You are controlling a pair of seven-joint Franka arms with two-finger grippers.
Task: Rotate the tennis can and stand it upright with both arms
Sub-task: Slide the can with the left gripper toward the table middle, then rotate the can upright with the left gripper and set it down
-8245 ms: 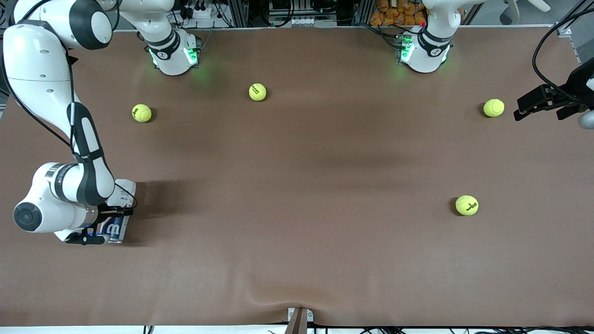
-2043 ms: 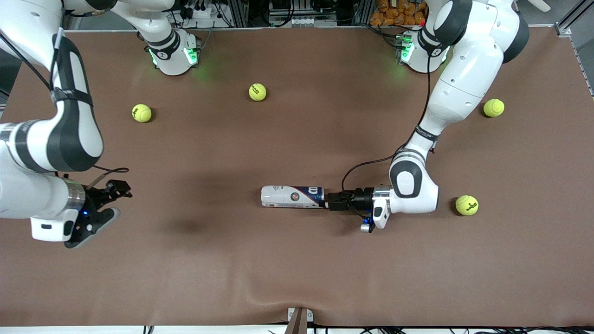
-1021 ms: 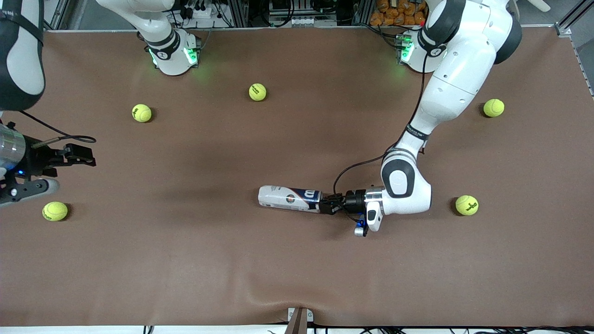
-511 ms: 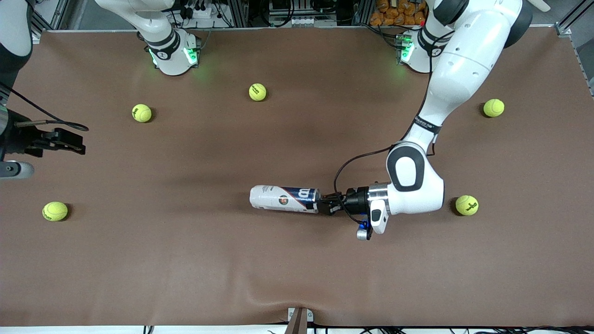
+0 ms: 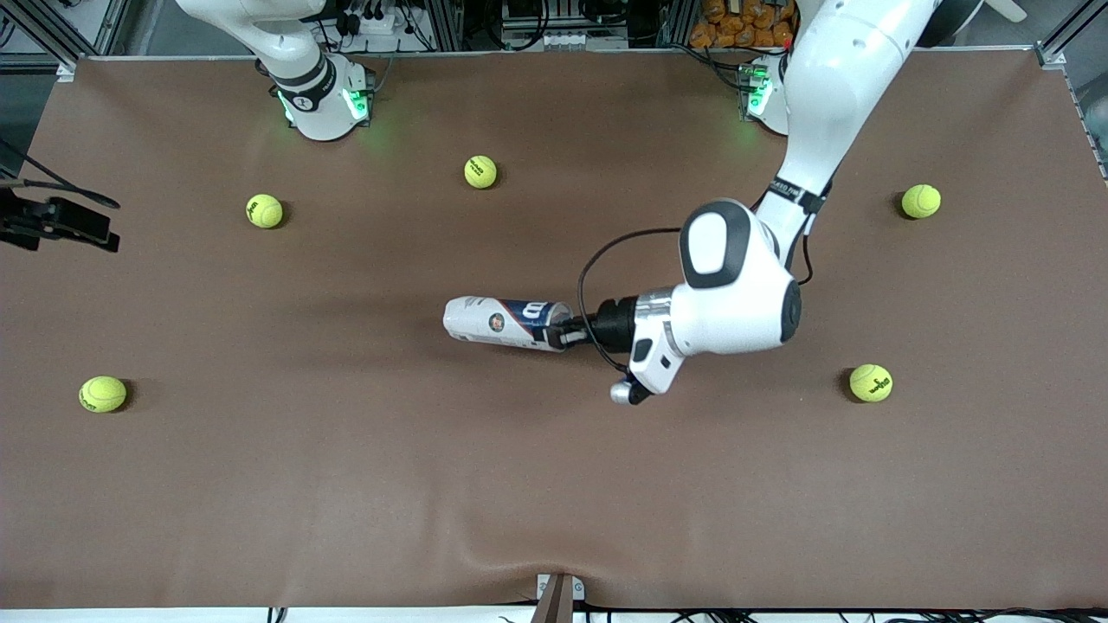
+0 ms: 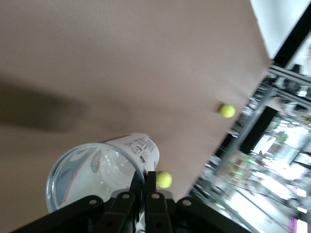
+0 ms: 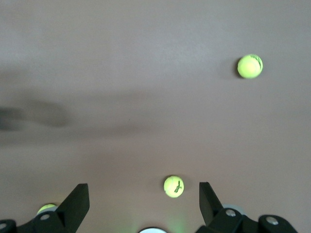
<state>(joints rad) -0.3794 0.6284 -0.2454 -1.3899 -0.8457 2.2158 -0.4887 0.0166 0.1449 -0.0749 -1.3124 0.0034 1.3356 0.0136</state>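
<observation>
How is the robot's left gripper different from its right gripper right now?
The left gripper is shut on the rim of the tennis can; the right gripper is open and holds nothing.

The left gripper is over the middle of the table with the can lifted and lying sideways; the right gripper waits up at the right arm's end of the table.

Both are black two-finger grippers.

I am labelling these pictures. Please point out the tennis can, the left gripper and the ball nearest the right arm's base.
tennis can (image 5: 498,322): front view, label on its side.
left gripper (image 5: 564,335): front view, at the can's rim.
ball (image 5: 264,211): front view, its middle.
</observation>
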